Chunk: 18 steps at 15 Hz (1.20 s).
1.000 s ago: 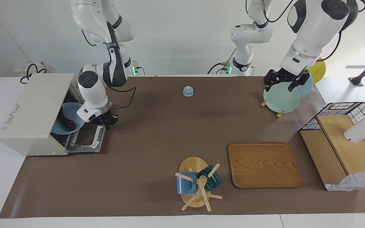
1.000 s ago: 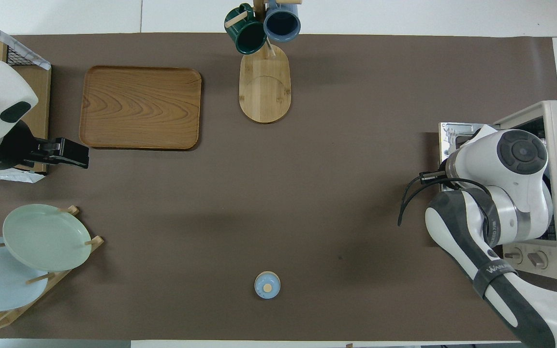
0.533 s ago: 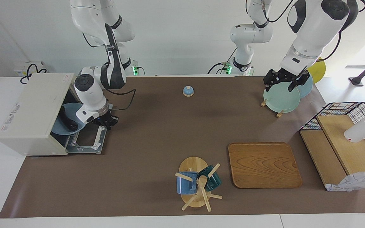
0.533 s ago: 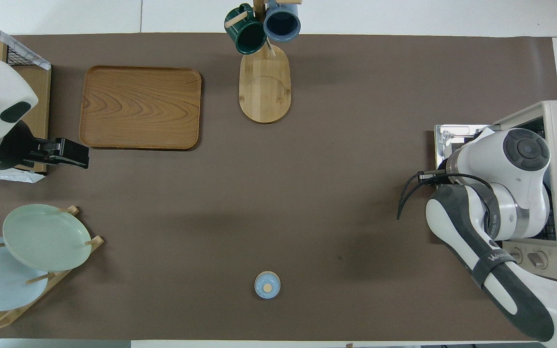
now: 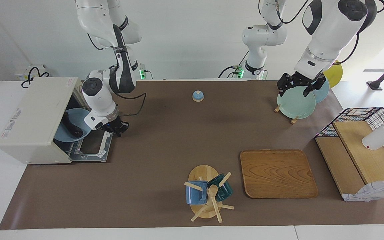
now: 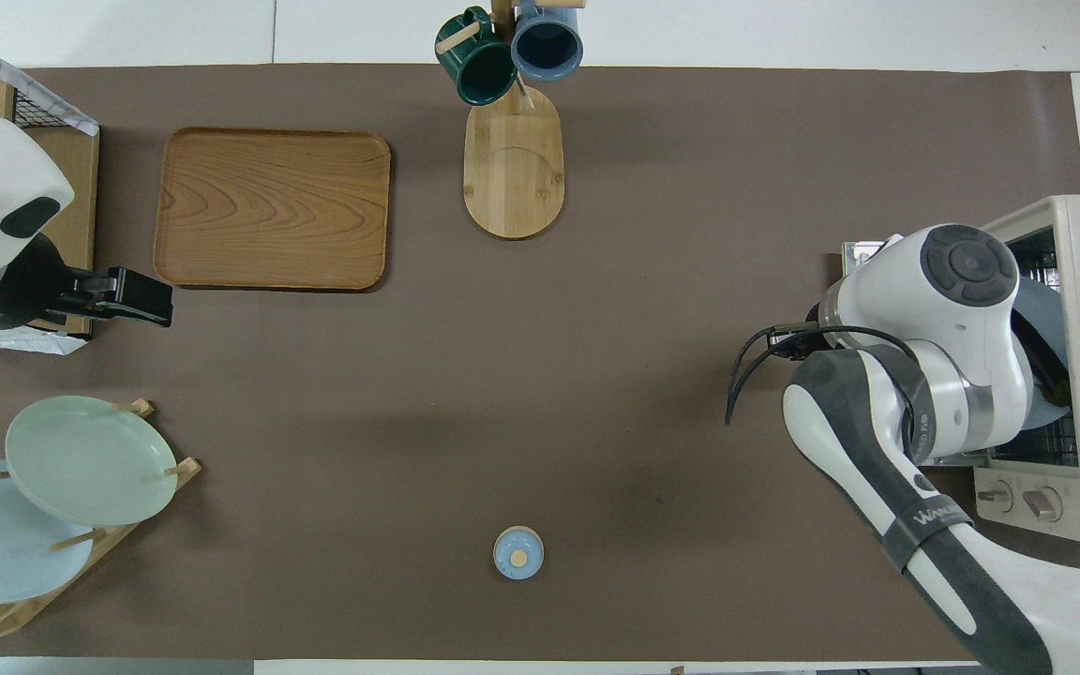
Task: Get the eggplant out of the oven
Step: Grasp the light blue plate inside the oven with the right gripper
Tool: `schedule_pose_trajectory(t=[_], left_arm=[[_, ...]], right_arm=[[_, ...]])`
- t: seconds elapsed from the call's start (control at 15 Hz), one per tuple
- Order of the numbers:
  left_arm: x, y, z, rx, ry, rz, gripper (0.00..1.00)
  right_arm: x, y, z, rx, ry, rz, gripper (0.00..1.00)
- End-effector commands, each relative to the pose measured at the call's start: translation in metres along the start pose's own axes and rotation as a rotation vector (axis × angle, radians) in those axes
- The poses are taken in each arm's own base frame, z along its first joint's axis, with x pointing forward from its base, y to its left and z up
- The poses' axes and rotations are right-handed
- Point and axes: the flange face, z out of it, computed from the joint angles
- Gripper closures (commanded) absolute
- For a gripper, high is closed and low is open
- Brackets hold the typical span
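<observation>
Since a moment ago we see the right gripper [image 5: 118,127] drawn back from the oven [image 5: 33,120] at the worktop's right-arm end, over its dropped door, fingers pressed together, while the eggplant [image 5: 71,126] lies on a blue plate [image 5: 66,133] inside, and the left gripper [image 5: 300,86] waits, spread, between the plate rack [image 5: 292,118] and the wooden tray.

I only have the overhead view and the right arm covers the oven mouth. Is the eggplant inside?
Observer: Yes, the eggplant lies on a blue plate inside the oven.
Operator: Where's the right hand?
Observer: The right hand is outside, at the outer edge of the dropped-open door.
Operator: And the left?
Observer: The left hand waits, open, off to the side of the pale green plate in its rack.
</observation>
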Motion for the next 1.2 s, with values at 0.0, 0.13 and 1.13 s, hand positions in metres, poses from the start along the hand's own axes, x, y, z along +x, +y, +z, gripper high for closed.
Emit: schedule_pose_trajectory(t=[0.0, 0.13, 1.13], left_arm=[[-0.004, -0.002, -0.002, -0.01, 0.003, -0.006, 0.0], [-0.004, -0.002, -0.002, -0.01, 0.001, -0.006, 0.0], [-0.004, -0.002, -0.002, -0.01, 0.001, -0.006, 0.0]], right_arm=[[-0.002, 0.038, -0.039, -0.053, -0.015, 0.027, 0.73], [-0.008, 0.053, -0.043, -0.159, -0.039, -0.007, 0.71], [-0.026, 0.113, -0.012, -0.15, 0.006, -0.141, 0.93]])
